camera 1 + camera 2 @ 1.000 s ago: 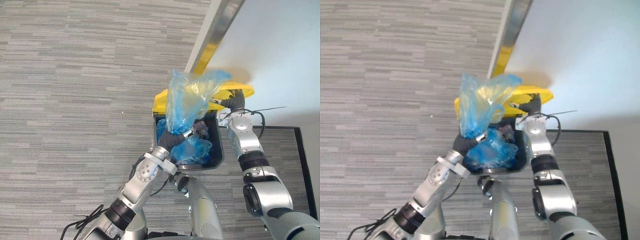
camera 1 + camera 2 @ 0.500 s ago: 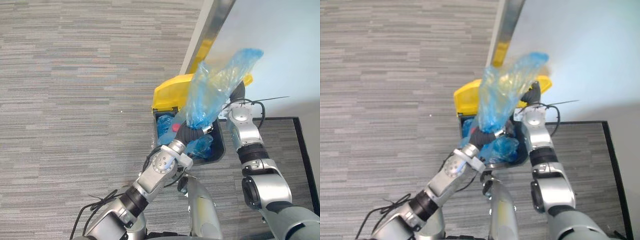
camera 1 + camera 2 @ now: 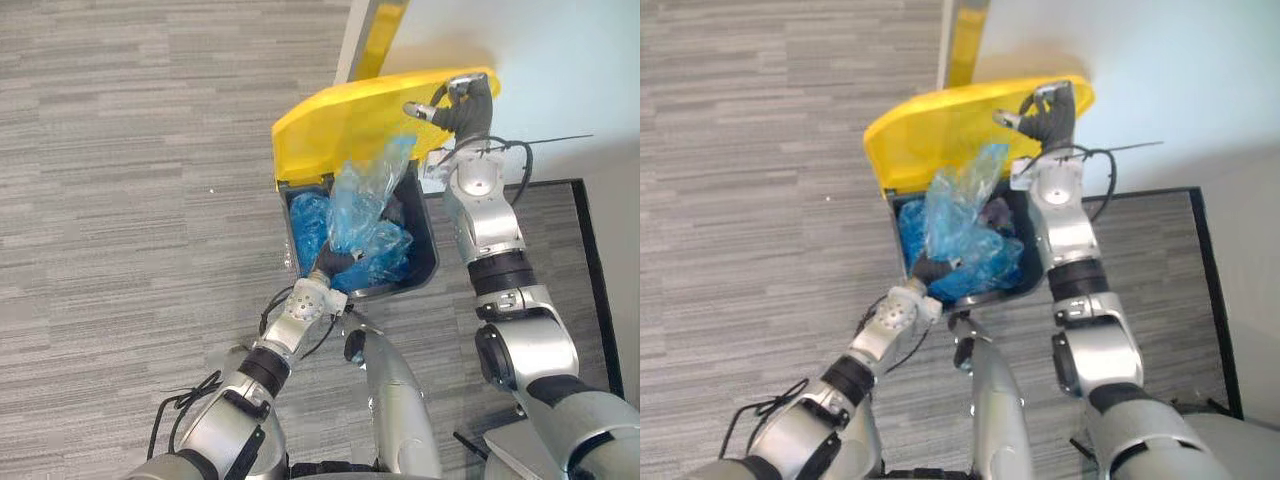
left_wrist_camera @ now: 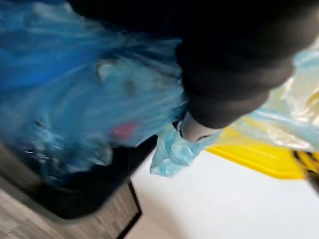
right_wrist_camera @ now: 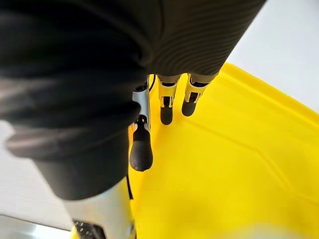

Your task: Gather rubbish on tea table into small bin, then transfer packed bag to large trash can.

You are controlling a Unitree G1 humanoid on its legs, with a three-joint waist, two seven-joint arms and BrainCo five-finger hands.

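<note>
Bag (image 3: 365, 195), crumpled translucent blue plastic, over open black can (image 3: 428, 262).

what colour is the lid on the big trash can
Bright yellow. The raised hinged plastic lid shows best in the left eye view.

Blue bag (image 3: 360, 215) in trash can (image 3: 427, 255), lid (image 3: 340, 125) raised

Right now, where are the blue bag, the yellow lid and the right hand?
blue bag (image 3: 362, 195): left eye view, on its crumpled upper part.
yellow lid (image 3: 335, 120): left eye view, on the middle of its raised surface.
right hand (image 3: 468, 100): left eye view, on the dark cover of its back.
</note>
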